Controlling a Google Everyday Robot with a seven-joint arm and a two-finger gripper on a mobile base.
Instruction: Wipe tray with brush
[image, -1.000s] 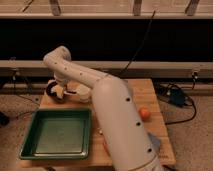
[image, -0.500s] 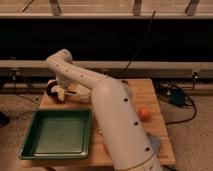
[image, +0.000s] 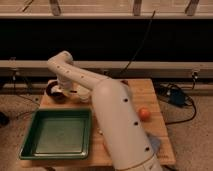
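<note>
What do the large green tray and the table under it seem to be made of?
Large shallow green rectangular tray: probably plastic with a semi-gloss finish, given its even colour, soft sheen and moulded raised rim.
Light brown table: looks like wood with a matt finish, given its warm tan colour and lack of shine.
The gripper is over the table's far left corner, beyond the tray.

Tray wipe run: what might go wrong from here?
1. The gripper is down at the dark round bowl on the wooden table's far-left corner; a nudge may push it off.
2. The brush cannot be made out there, so a grasp may miss it, leaving the large shallow green plastic tray unwiped.
</note>
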